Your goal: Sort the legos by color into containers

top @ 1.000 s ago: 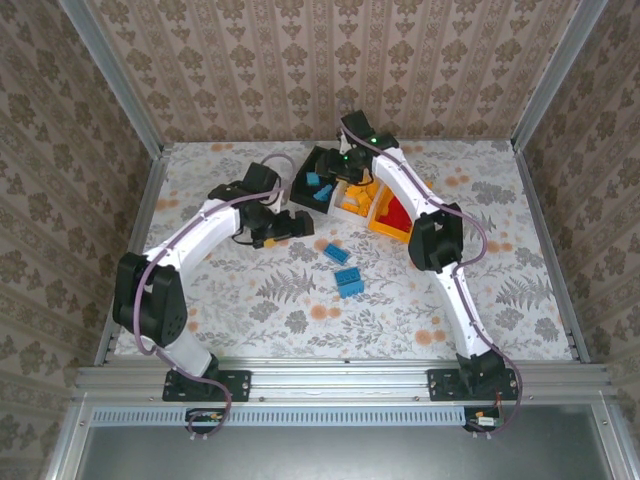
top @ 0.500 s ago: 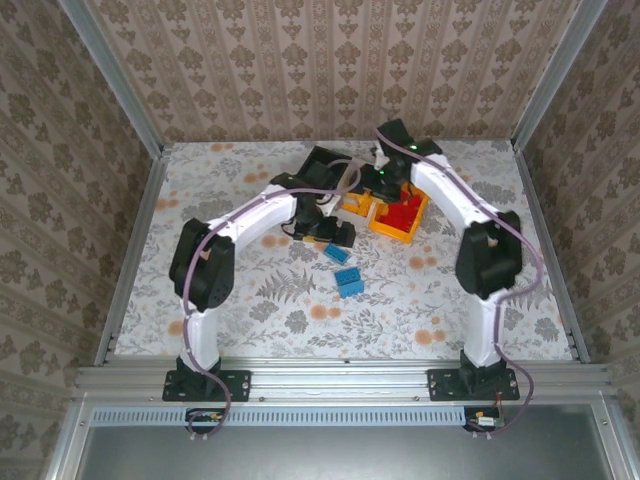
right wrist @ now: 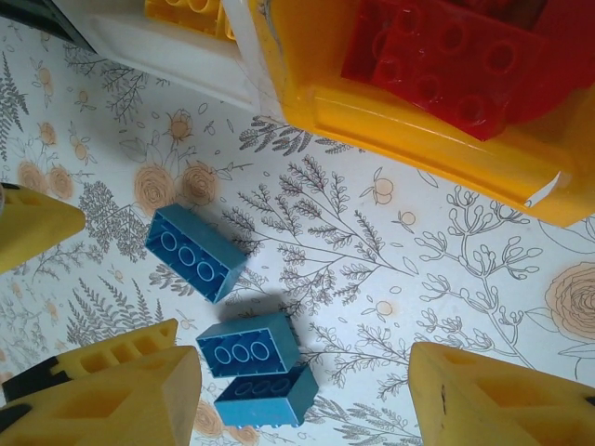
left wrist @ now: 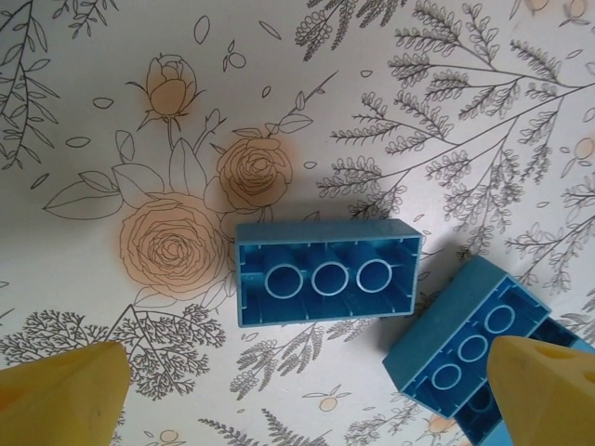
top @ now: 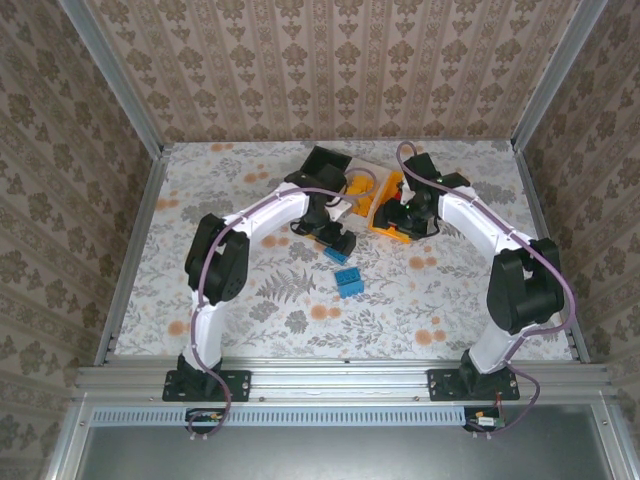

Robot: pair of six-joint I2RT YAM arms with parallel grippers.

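Observation:
Three blue legos lie upside down on the flowered table: one alone [top: 333, 253] [right wrist: 195, 253] and two stacked [top: 349, 282] [right wrist: 249, 344]. My left gripper [top: 338, 240] [left wrist: 307, 400] hangs open just above the single blue lego [left wrist: 325, 272], holding nothing, with the stacked pair [left wrist: 474, 344] at its right finger. My right gripper [top: 405, 215] [right wrist: 302, 400] is open and empty near the orange-yellow bin [top: 385, 222] [right wrist: 418, 130], which holds red legos [right wrist: 437, 56]. The white bin [top: 362, 172] [right wrist: 167, 51] holds yellow legos [right wrist: 186, 11]. The black bin [top: 325, 162] stands leftmost.
The three bins sit tilted in a row at the back middle of the table. Patterned walls and metal rails [top: 130, 230] close in the table. Open table surface [top: 440, 300] lies in front of the blue legos.
My left arm moved a little right to above the blue legos. My right arm moved right from over the black bin to the orange-yellow bin.

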